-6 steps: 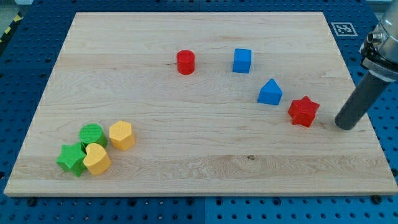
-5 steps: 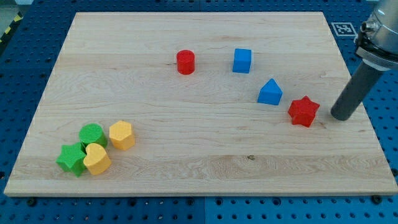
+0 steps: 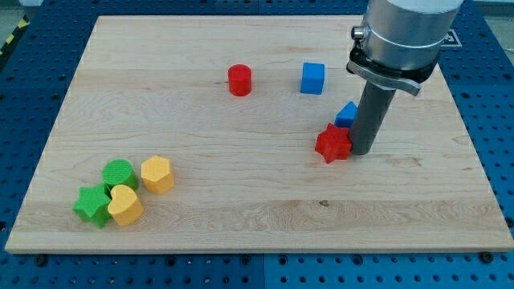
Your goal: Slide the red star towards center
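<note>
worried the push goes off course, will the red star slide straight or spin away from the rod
The red star looks rigid and squat, so it should slide rather than tip. Its pointed outline gives my tip, pressed against its right side, an uneven face, so it may well rotate. It also sits close to the blue block, which could deflect it.

Single camera view, raised, angled down from the near edge, whole wooden board (image 3: 241,201) framed
</note>
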`<control>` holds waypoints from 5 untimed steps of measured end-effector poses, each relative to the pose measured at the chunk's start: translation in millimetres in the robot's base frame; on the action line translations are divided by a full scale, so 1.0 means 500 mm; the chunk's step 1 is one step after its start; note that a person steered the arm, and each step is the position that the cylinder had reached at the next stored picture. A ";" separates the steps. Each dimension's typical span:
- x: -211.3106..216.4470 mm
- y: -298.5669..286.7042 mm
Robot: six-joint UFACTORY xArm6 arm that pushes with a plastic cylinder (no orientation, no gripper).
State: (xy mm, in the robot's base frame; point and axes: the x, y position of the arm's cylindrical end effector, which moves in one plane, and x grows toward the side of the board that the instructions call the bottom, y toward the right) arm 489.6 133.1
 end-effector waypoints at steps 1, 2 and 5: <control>0.000 -0.034; 0.018 -0.094; 0.043 -0.180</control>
